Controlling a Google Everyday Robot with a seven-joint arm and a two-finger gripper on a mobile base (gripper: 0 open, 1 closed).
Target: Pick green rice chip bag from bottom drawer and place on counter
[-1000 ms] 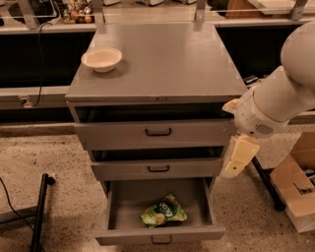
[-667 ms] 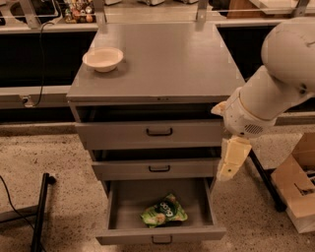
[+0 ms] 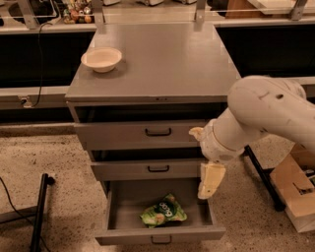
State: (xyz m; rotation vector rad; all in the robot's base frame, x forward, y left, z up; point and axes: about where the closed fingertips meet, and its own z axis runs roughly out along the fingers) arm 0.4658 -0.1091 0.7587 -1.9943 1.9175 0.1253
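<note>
The green rice chip bag [image 3: 164,211] lies flat in the open bottom drawer [image 3: 160,235], near its middle front. My gripper [image 3: 210,180] hangs pointing down at the end of the white arm [image 3: 266,115]. It is over the drawer's right side, above and to the right of the bag, and not touching it. It holds nothing that I can see. The grey counter [image 3: 162,64] on top of the cabinet carries a white bowl [image 3: 102,58] at its back left.
The two upper drawers [image 3: 147,133] [image 3: 152,169] stand slightly ajar. A cardboard box [image 3: 295,192] sits on the floor at the right, with a black leg [image 3: 261,177] beside it. A black stand [image 3: 39,211] is at the left. Small items line the back shelf [image 3: 76,12].
The arm has swung left and lower, bringing the gripper from beside the cabinet's right edge to over the right side of the open bottom drawer. The bag has not moved.
</note>
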